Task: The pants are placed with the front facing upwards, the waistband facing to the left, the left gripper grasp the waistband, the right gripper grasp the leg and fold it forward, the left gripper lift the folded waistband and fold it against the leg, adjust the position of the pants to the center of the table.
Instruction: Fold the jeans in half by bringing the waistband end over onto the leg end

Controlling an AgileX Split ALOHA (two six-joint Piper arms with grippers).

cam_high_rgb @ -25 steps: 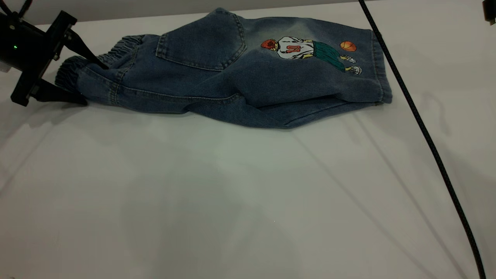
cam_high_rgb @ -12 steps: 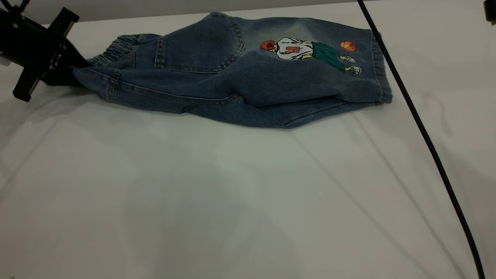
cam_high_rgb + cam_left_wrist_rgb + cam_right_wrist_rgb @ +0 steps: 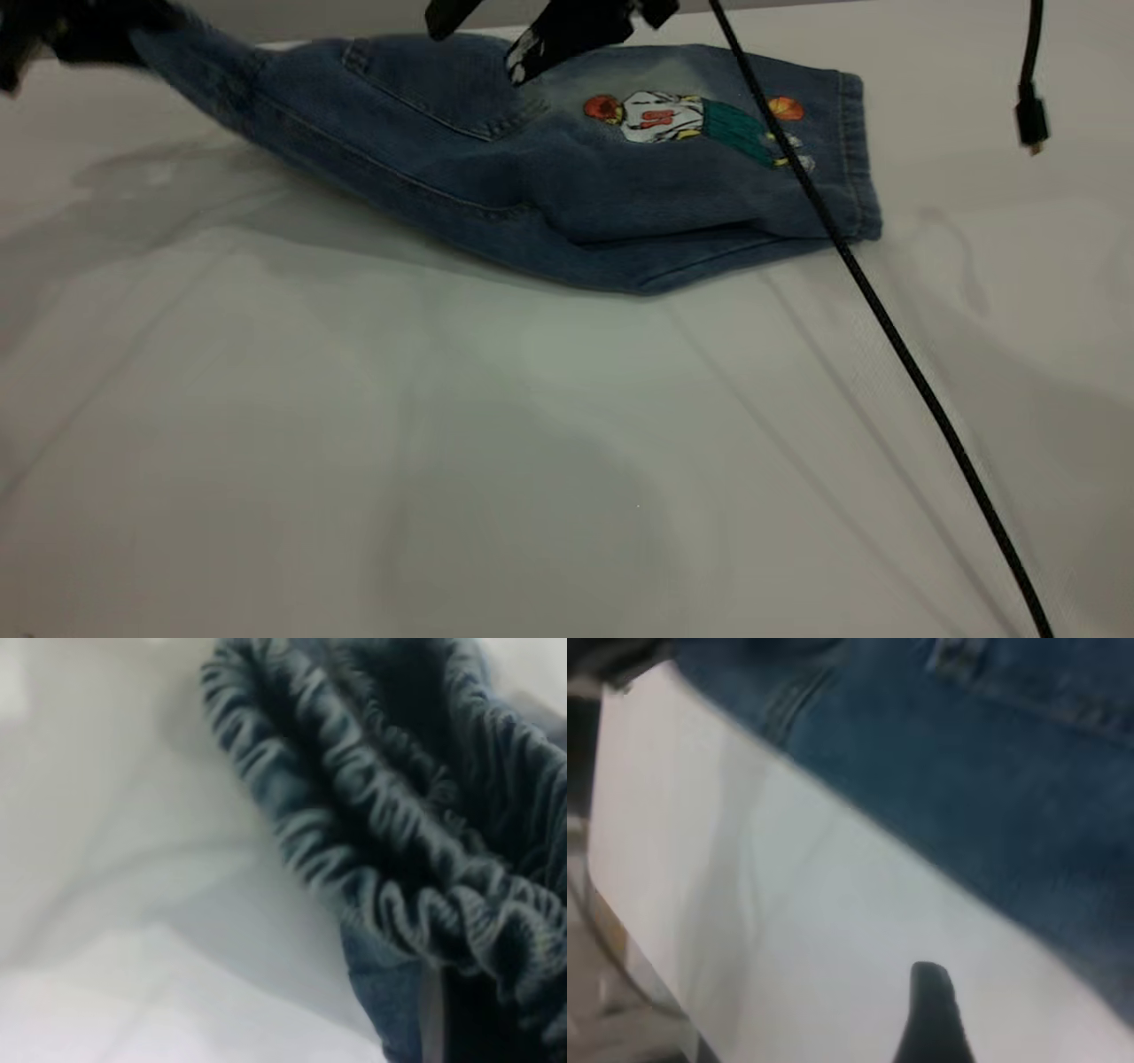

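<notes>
Already folded lengthwise, the pants (image 3: pixel 567 177) lie at the far side of the table (image 3: pixel 532 425), with the print side of the leg (image 3: pixel 709 168) up and its hem to the right. The left gripper (image 3: pixel 71 27) sits at the far left corner with the waistband (image 3: pixel 390 868) end lifted off the surface; it appears pinched on that band, whose ruched ridges fill the left wrist view. The right gripper (image 3: pixel 549 27) hovers above the pocket area, and whether its fingers are spread I cannot tell. Denim like this looks soft but fairly heavy, so it should drape and drag rather than slide freely. The thick gathered band is probably the surest hold; the stitched hem cuff offers a similarly firm edge.
</notes>
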